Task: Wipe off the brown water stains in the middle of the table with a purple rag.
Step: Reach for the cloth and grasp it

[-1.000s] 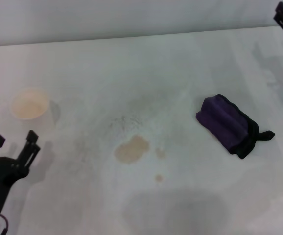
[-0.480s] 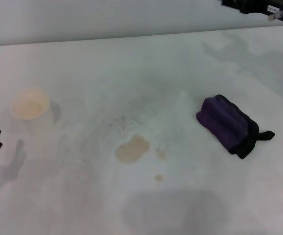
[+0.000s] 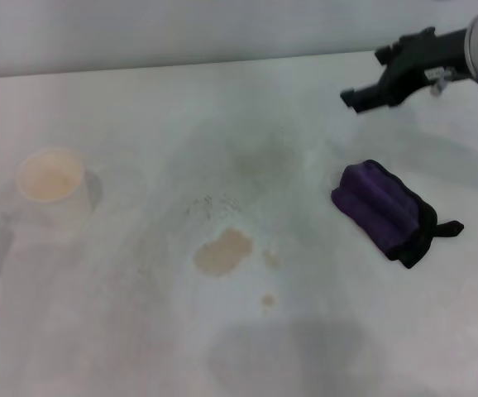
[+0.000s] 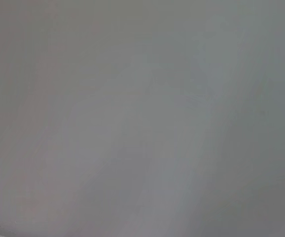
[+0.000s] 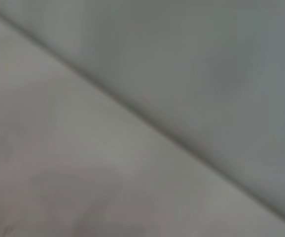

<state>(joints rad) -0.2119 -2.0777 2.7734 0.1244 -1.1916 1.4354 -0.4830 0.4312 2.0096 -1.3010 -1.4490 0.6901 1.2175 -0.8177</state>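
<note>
Right end effector (image 3: 363,98): we see it in the head view at the far right, reaching in over the counter's far part, above the surface; its black fingers point toward the left side, and we cannot tell whether they are spread or pressed together.

Left end effector: we find it in none of our views.

Purple rag (image 3: 390,212): it lies bunched on the counter, nearer to us than the right end effector and slightly to its right, apart from it and touched by nothing; its black edging and short black loop sit at the end farthest from the end effector.

Brown water stains (image 3: 222,251): one tan blotch with two small drops beside it, flat on the counter, well to the left of the right end effector and nearer to us; the rag lies well apart from them, on their right.

Counter (image 3: 140,347): white, with a faint grey speckled smudge just beyond the blotch.

Cup (image 3: 51,186): pale, tan inside, standing far to the left of the right end effector, well apart from the stains.

Wrist views: the left one gives us only a plain grey field; the right one gives us a pale surface meeting a grey one along a slanting edge.
</note>
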